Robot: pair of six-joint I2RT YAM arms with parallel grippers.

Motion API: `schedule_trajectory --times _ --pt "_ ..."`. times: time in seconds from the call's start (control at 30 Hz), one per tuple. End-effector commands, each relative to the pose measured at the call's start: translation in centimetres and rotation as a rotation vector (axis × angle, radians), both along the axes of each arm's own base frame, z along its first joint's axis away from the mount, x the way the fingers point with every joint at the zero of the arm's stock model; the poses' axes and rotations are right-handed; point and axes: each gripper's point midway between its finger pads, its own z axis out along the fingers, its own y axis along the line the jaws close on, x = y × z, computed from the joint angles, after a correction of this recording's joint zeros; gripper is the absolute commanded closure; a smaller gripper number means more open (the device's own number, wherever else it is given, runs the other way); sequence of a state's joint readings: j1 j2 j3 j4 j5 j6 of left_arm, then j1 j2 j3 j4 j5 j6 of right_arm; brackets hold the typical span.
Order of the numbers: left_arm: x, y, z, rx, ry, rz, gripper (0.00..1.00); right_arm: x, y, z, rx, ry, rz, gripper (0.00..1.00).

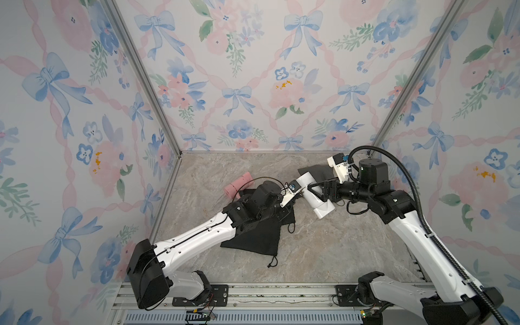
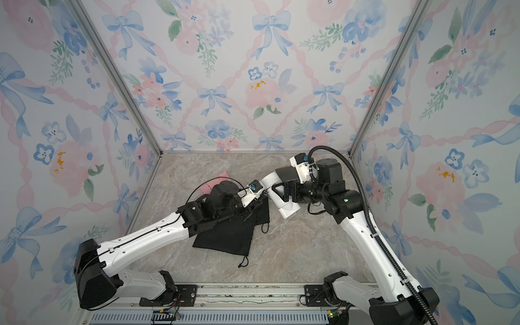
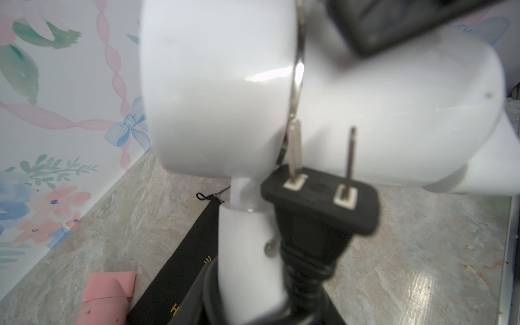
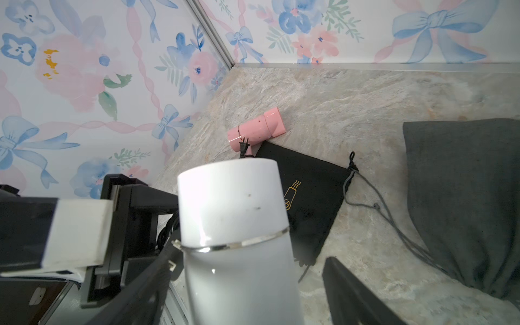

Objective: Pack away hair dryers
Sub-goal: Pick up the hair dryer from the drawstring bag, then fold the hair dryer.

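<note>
Holding: I clamp left pincer (image 1: 295,198) on white hair dryer (image 1: 322,208) handle (image 3: 244,253), probably for bagging.
Right pincer (image 4: 247,281): jaws apart astride the barrel (image 4: 230,202).

Top views overlook all; wrist views hug the white dryer (image 4: 230,202).

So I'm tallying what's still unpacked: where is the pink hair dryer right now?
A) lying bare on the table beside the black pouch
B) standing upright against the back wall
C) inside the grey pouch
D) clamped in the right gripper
A: the pink hair dryer lies on its side on the table, right at the corner of the black pouch and outside it.
</note>
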State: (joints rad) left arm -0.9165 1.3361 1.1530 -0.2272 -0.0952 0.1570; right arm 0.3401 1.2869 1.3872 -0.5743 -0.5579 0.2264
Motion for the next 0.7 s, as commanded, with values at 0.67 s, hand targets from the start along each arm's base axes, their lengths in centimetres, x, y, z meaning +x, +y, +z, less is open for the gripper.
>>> schedule_trajectory --times 0.67 --pt "-1.4 -4.0 5.4 -0.067 -0.137 -0.14 0.78 -0.4 0.5 1.2 0.056 0.041 0.073 0.24"
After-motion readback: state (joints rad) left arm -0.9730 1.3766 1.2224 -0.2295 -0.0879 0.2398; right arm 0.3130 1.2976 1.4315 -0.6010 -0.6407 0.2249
